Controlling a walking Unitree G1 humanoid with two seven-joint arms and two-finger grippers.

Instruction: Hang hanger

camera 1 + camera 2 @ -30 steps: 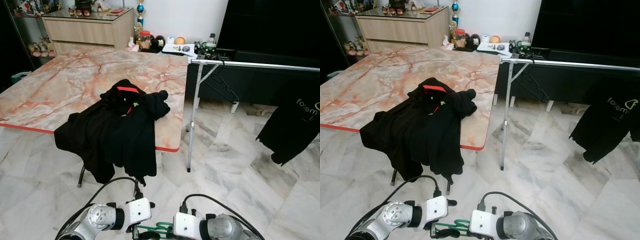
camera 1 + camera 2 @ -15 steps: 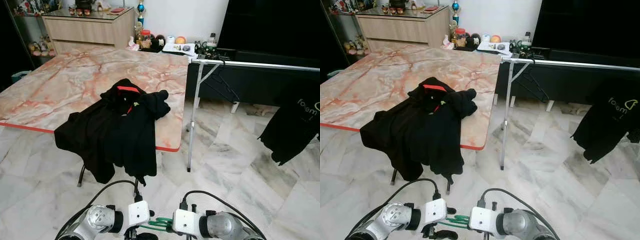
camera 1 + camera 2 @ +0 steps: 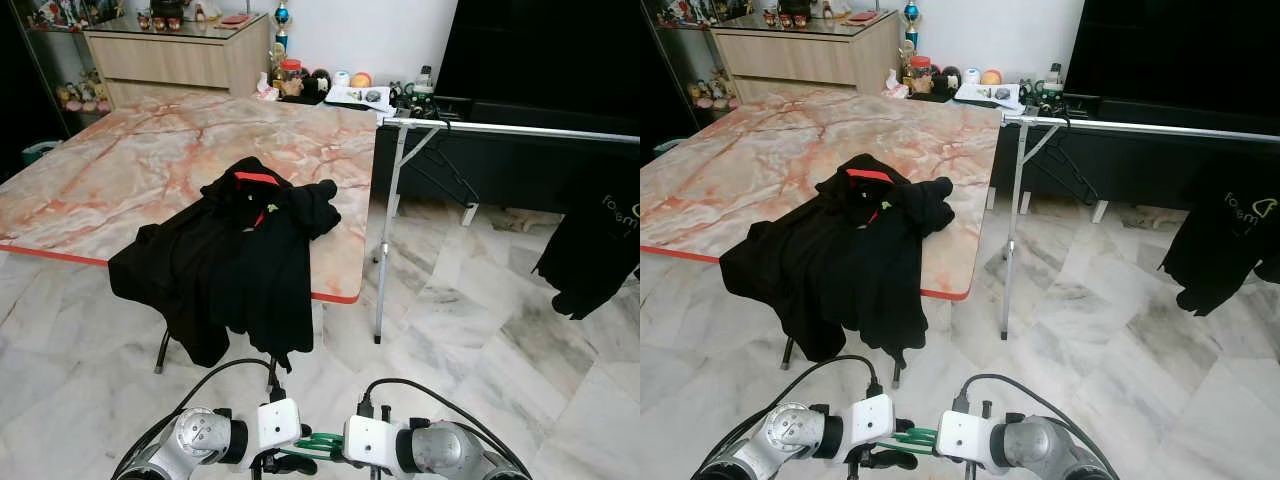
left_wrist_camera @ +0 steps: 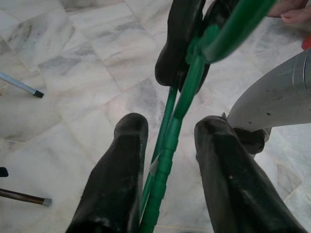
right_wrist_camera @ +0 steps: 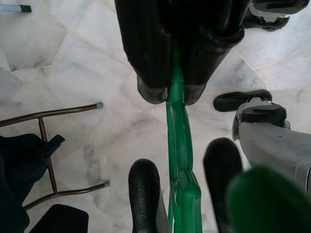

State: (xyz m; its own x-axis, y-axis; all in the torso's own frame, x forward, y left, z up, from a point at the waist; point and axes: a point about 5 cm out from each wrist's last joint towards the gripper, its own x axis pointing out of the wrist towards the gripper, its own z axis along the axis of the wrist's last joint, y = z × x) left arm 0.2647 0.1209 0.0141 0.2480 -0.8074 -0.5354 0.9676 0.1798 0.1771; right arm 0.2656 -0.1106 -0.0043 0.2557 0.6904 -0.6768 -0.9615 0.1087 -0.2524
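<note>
The green hanger (image 5: pixel 177 126) is clamped by the right gripper (image 5: pixel 169 94), left gripper (image 4: pixel 170 141) parted around it — the far-right rail (image 3: pixel 520 130) is not yet reached.

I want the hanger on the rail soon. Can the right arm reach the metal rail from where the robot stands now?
Probably not yet. The right gripper sits low by the robot's body, shut on the green hanger, while the metal rail stands well ahead and to the right across open marble floor. Nothing blocks the way; the robot must walk closer.
</note>
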